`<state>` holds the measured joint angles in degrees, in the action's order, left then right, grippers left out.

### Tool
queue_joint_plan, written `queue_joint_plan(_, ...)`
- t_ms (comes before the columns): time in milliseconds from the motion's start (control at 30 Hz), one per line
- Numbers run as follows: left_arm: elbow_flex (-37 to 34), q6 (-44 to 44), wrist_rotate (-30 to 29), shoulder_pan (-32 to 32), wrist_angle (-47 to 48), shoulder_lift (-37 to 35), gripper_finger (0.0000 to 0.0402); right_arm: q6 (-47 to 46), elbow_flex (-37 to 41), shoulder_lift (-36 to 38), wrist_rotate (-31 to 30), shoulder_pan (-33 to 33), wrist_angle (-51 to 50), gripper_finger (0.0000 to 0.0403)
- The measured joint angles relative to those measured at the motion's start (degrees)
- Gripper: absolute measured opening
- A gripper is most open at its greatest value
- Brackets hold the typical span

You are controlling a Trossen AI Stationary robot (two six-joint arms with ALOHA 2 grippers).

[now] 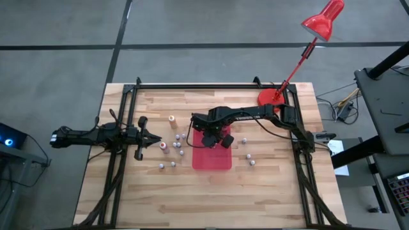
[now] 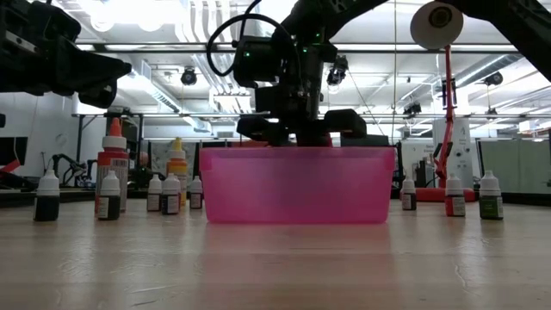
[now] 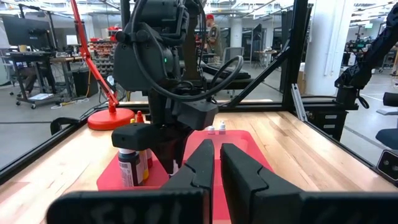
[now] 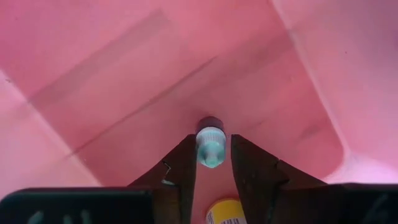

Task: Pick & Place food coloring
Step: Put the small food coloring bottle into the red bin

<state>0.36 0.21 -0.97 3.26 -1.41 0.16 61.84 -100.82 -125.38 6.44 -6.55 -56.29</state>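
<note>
- High: right gripper [image 1: 213, 138] over red tray [image 1: 220, 160]; left gripper [image 1: 156, 137] idle at table [image 1: 268, 191] left side, fingers closed.
- Low: bottles [image 2: 110, 195] standing both sides of tray.
- Right wrist: fingers [image 4: 249, 171] flank small bottle [image 4: 211, 144] w/ pale cap inside tray; grip vs. release: can't tell.

A wooden slat table [image 1: 268, 185] stands on a grey floor [image 1: 57, 38] crossed by dark lines. A red desk lamp [image 1: 323, 19] rises from the table's far corner. Beyond, ceiling lights [image 2: 129, 13] brighten a workshop with white columns [image 3: 323, 50].
</note>
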Motion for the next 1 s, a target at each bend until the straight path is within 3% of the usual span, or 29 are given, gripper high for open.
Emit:
queue_joint_plan(500,0.0,0.0,0.0,0.0,0.0,0.0,0.0003,-0.2,0.0,0.1,-0.2,-0.1,0.1,0.0134)
queue_joint_plan(1000,0.0,0.0,0.0,0.0,0.0,0.0,0.0003,-4.3,-2.5,2.7,-0.4,-0.1,-0.3,0.0132)
